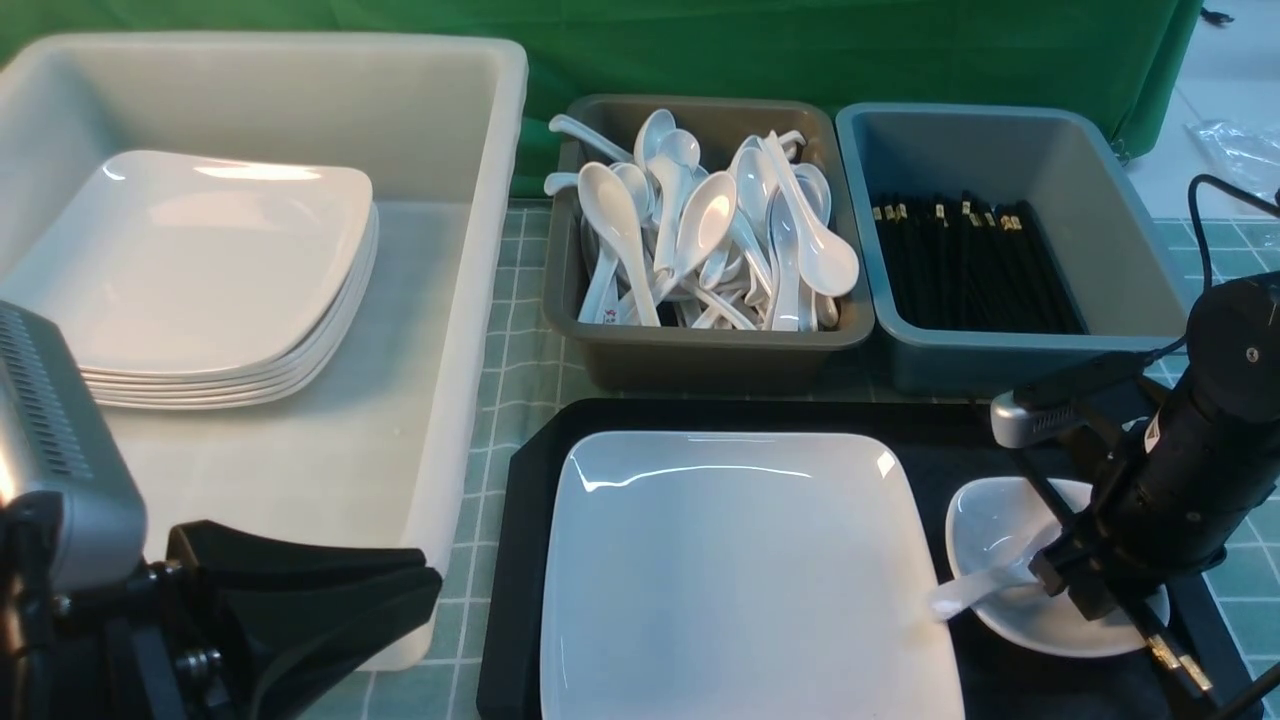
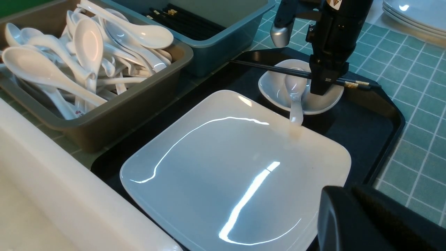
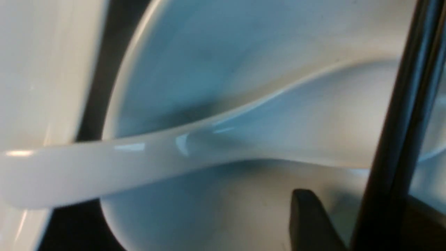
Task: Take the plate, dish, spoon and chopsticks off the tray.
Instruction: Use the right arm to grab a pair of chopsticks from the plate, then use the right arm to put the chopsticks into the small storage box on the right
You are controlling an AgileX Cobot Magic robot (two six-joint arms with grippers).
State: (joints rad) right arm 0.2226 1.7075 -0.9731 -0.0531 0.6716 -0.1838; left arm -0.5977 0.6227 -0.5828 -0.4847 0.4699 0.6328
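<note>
The black tray (image 1: 515, 560) holds the large white plate (image 1: 740, 580) and, to its right, the small white dish (image 1: 1000, 520). The spoon (image 1: 968, 592) lies in the dish, its handle resting on the plate's rim. The black chopsticks (image 1: 1172, 662) lie across the dish. My right gripper (image 1: 1085, 590) is down in the dish, open, fingers straddling the chopsticks (image 3: 400, 122) above the spoon's bowl (image 3: 313, 132). My left gripper (image 1: 425, 590) is shut and empty, left of the tray; in its wrist view (image 2: 348, 191) it hangs by the plate's (image 2: 226, 167) corner.
A big white bin (image 1: 470, 300) at the left holds a stack of square plates (image 1: 200, 280). Behind the tray stand a brown bin (image 1: 700, 355) full of white spoons and a blue-grey bin (image 1: 1000, 365) of black chopsticks. A green checked cloth covers the table.
</note>
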